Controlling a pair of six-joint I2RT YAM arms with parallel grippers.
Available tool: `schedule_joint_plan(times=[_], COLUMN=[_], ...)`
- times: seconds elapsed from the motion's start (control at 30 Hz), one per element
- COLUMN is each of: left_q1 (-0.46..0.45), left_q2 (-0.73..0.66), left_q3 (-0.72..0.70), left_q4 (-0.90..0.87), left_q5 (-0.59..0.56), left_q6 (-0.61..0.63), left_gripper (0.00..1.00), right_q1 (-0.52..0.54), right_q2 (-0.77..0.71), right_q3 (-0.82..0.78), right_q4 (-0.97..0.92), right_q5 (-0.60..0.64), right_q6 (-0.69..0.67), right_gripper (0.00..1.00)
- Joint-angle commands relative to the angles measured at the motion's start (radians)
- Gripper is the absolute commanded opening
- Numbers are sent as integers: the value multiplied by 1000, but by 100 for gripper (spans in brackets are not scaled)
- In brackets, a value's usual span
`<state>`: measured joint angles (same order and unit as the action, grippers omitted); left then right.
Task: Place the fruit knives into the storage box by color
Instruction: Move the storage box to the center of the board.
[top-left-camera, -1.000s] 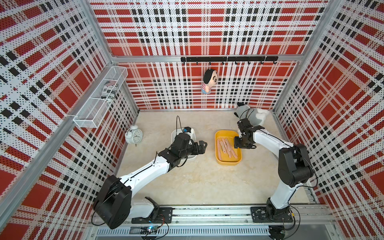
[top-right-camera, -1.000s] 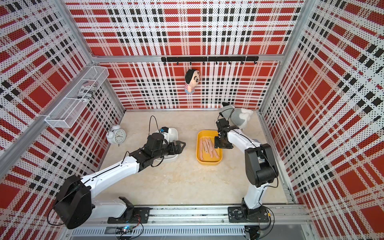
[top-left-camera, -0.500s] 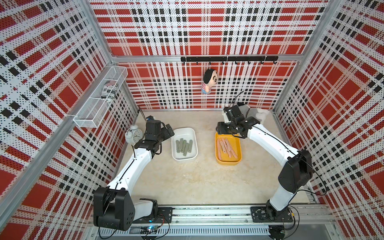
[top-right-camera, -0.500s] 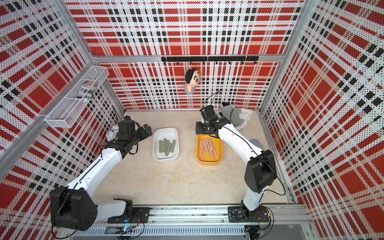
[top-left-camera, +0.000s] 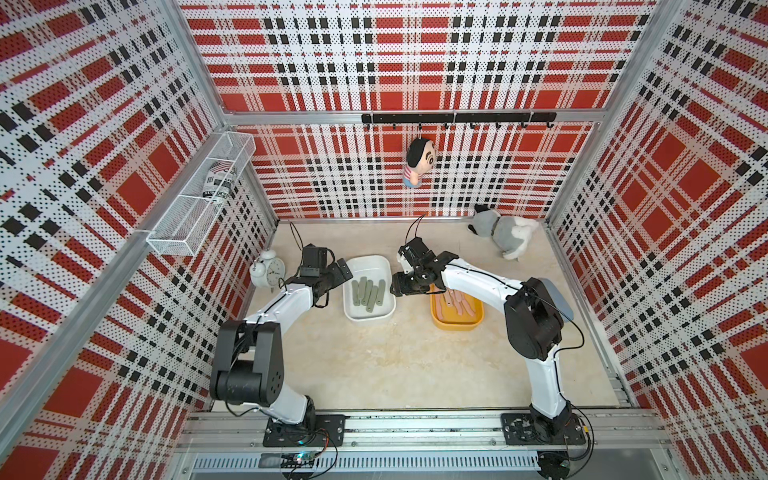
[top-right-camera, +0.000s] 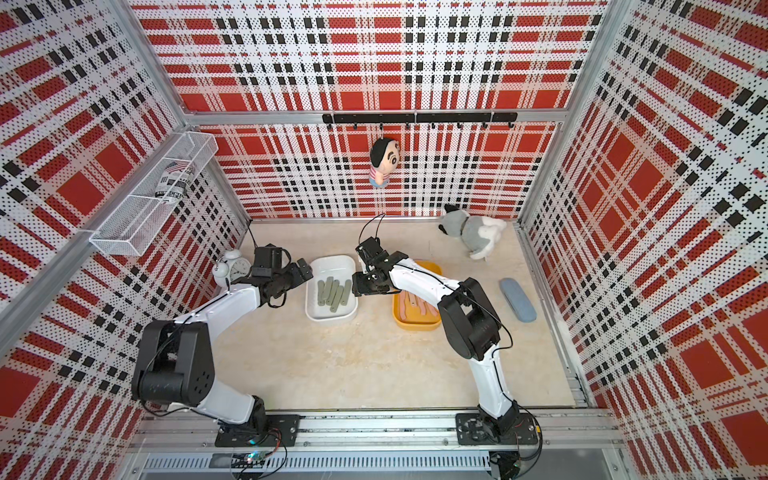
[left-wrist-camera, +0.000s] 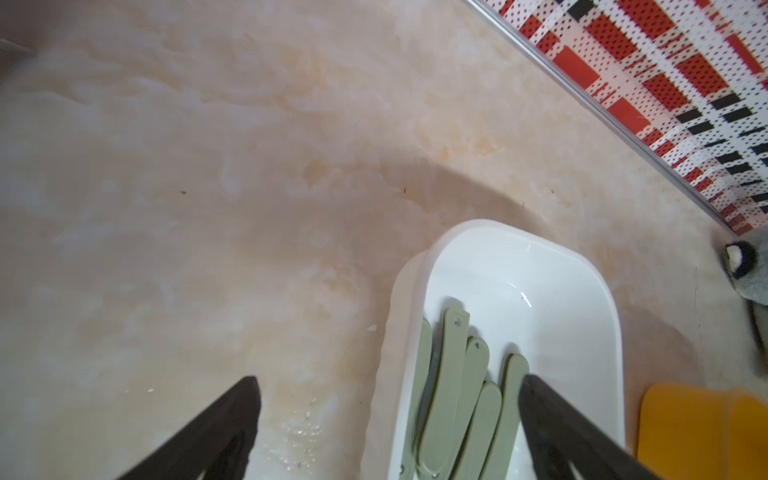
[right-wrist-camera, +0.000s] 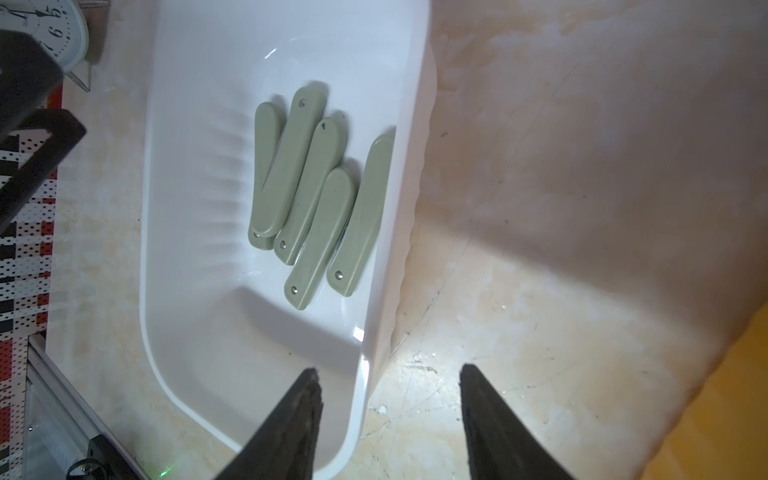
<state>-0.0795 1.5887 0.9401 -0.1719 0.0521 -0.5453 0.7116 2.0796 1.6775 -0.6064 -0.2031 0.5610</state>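
Observation:
Several sage green fruit knives (top-left-camera: 368, 293) (top-right-camera: 332, 293) lie side by side in the white storage box (top-left-camera: 370, 266) (top-right-camera: 332, 266). Several salmon pink ones (top-left-camera: 457, 305) lie in the yellow box (top-left-camera: 457, 327) to its right, partly under my right arm. My left gripper (top-left-camera: 343, 272) (left-wrist-camera: 388, 386) hangs open over the white box's left rim, with nothing between its fingers. My right gripper (top-left-camera: 395, 286) (right-wrist-camera: 388, 378) is open too. One finger is over the white box (right-wrist-camera: 216, 124), the other over the table, and the box's right wall runs between them untouched.
A white alarm clock (top-left-camera: 268, 272) stands left of my left wrist. A plush dog (top-left-camera: 505, 237) lies at the back right, a blue-grey case (top-right-camera: 517, 299) near the right wall. A wire basket (top-left-camera: 199, 199) and a hanging doll (top-left-camera: 417, 162) are on the walls.
My left gripper has come from the white box's right side to its left rim. My right gripper has moved left from the yellow box's far end to the white box's right wall.

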Motion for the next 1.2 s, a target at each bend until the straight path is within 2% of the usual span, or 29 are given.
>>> schedule_joint_plan(times=[0.0, 0.2, 0.4, 0.7, 0.8, 1.17], left_q1=[-9, -33, -82, -159, -215, -307], left_q2=[46, 107, 122, 147, 157, 138], left_q3=[-2, -3, 4, 0, 2, -9], left_q4=[87, 174, 213, 256, 264, 297], left_q5=[72, 128, 153, 154, 148, 121], left_q6=[-4, -21, -29, -72, -89, -167], left_gripper=[99, 99, 98, 98, 98, 98], right_q1=[0, 0, -11, -129, -174, -249], right_q2=[10, 22, -33, -217, -281, -408], right_q3=[27, 34, 7, -144, -191, -249], right_q4=[30, 24, 3, 14, 11, -50], right_q5=[-16, -13, 42, 80, 90, 131], right_q6=[19, 15, 4, 0, -39, -87], right_gripper=[57, 56, 56, 54, 54, 55])
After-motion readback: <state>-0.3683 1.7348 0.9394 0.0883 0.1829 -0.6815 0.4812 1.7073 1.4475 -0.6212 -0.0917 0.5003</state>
